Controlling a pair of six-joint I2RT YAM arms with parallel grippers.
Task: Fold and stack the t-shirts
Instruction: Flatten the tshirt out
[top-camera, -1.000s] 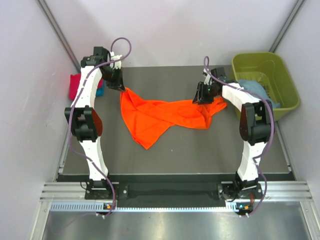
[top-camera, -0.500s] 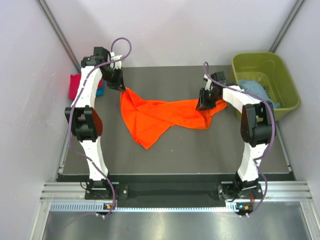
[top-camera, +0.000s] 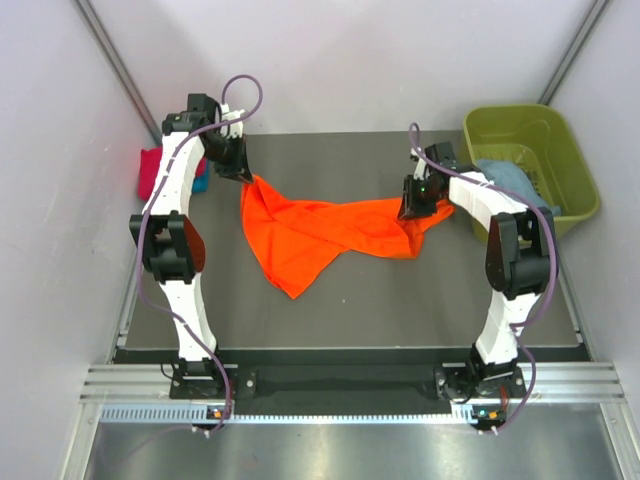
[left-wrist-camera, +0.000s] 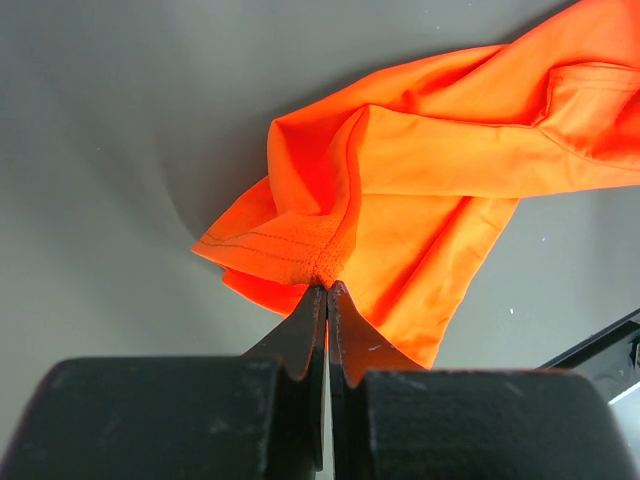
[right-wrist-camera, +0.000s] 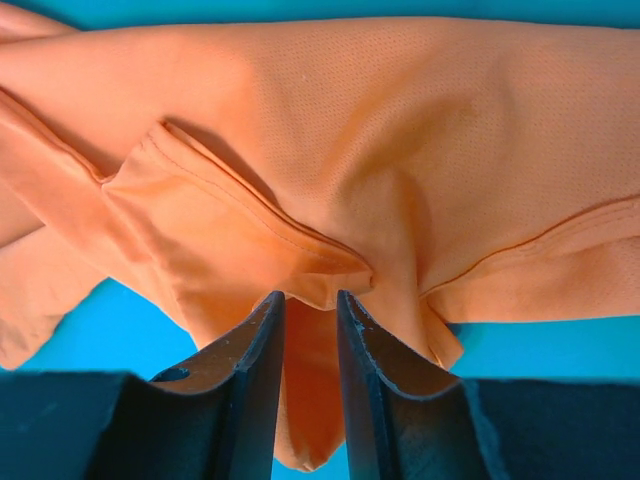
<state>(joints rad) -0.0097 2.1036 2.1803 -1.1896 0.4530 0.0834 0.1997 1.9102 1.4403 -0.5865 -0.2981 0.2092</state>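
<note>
The bright orange t-shirt (top-camera: 320, 225) lies crumpled and stretched across the middle of the dark table. My left gripper (top-camera: 243, 175) is shut on its far-left hem corner (left-wrist-camera: 300, 250), and the pinch (left-wrist-camera: 327, 287) shows in the left wrist view. My right gripper (top-camera: 412, 208) sits at the shirt's right end. Its jaws (right-wrist-camera: 311, 297) stand a little apart with a fold of the orange cloth (right-wrist-camera: 350, 150) between them. A crimson-pink t-shirt (top-camera: 152, 170) lies at the table's left edge. A light blue t-shirt (top-camera: 505, 175) lies in the tub.
The olive-green plastic tub (top-camera: 520, 120) stands at the back right, just beyond my right arm. A bit of teal cloth (top-camera: 203, 172) shows beside the crimson-pink shirt, behind my left arm. White walls close in on both sides.
My right gripper has shifted slightly right over the shirt's right end and its jaws have narrowed around the fold. The left arm has held still with its corner.
</note>
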